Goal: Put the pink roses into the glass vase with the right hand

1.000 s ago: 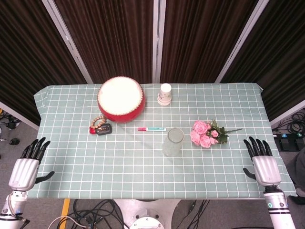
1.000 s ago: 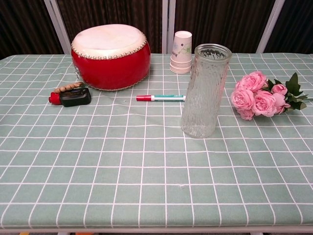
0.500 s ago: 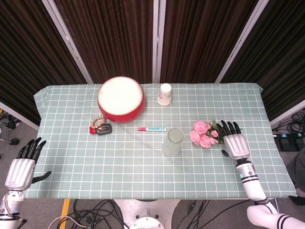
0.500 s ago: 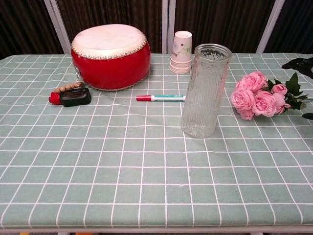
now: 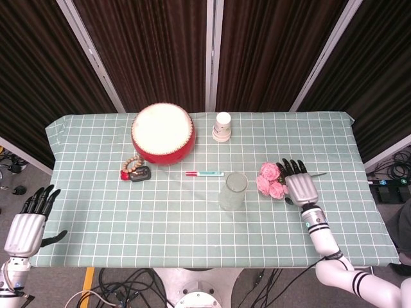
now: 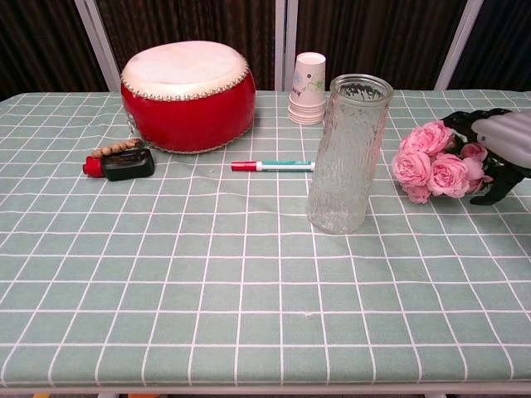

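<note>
The pink roses point(image 5: 270, 179) lie on the checked cloth, right of the glass vase point(image 5: 234, 190), blooms toward the vase. The vase point(image 6: 347, 153) stands upright with nothing in it. My right hand point(image 5: 299, 186) hovers over the leafy stem end of the bouquet, fingers spread and hiding the leaves. In the chest view the right hand point(image 6: 498, 141) arches just behind and right of the roses point(image 6: 431, 163), with its thumb below them. Whether it touches the stems I cannot tell. My left hand point(image 5: 29, 224) hangs open off the table's near left corner.
A red drum point(image 5: 162, 133) sits at the back left, and a stack of paper cups point(image 5: 222, 126) stands behind the vase. A marker point(image 5: 204, 173) lies just left of and behind the vase. Beads and a black key fob point(image 5: 135, 170) rest in front of the drum.
My right hand has travelled from the table's right front edge inward to the bouquet's stem end, now covering the leaves. The left hand has barely shifted. The roses and vase have not moved.
</note>
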Available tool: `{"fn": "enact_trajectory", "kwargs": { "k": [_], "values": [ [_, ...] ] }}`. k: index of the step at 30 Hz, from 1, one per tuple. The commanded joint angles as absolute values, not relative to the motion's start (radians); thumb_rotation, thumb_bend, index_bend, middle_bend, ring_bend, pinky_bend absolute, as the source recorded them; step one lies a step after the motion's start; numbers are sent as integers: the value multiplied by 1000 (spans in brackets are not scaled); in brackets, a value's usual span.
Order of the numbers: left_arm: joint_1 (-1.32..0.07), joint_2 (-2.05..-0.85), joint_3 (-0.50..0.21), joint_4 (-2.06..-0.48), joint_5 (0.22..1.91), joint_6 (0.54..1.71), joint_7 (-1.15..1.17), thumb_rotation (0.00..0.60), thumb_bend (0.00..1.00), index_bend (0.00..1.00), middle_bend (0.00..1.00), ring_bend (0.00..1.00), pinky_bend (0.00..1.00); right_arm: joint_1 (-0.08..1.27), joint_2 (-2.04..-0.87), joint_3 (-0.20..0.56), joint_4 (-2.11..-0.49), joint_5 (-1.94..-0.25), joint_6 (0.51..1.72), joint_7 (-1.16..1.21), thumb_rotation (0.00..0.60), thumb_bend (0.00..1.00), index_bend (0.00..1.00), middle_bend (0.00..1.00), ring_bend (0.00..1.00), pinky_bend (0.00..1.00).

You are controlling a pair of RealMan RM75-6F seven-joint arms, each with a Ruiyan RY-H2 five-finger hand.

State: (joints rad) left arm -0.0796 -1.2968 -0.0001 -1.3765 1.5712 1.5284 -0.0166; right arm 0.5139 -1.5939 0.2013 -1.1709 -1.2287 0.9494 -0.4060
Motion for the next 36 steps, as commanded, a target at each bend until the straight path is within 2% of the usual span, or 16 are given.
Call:
{"fn": "enact_trajectory", "kwargs": {
  "k": [1, 7, 17, 28, 31, 36],
  "values": [
    [-79, -1299, 2, -1373, 1570, 1525, -18, 600, 0, 70, 0, 0, 157, 534, -1620, 205, -1138, -1214, 935, -398, 600, 34, 0, 0, 0, 0],
    [-77, -1303, 5, -1362, 1571, 1523, -24, 600, 0, 71, 0, 0, 157, 571, -1653, 207, -1096, -1185, 896, -404, 600, 34, 0, 4, 0, 0],
    [-67, -1299, 11, -1350, 1568, 1527, -41, 600, 0, 71, 0, 0, 158, 618, -1710, 218, -1014, -1157, 871, -377, 600, 75, 0, 85, 0, 0],
    [-65, -1298, 7, -1341, 1562, 1525, -52, 600, 0, 71, 0, 0, 161, 629, -1768, 207, -930, -1186, 924, -337, 600, 165, 27, 354, 2, 0],
    [-64, -1299, 7, -1340, 1560, 1524, -53, 600, 0, 71, 0, 0, 163, 625, -1777, 206, -917, -1195, 947, -327, 600, 189, 111, 412, 34, 0],
    [-66, -1293, 9, -1345, 1564, 1522, -58, 600, 0, 71, 0, 0, 163, 618, -1785, 201, -897, -1230, 994, -278, 600, 218, 393, 504, 114, 0]
  ]
}}
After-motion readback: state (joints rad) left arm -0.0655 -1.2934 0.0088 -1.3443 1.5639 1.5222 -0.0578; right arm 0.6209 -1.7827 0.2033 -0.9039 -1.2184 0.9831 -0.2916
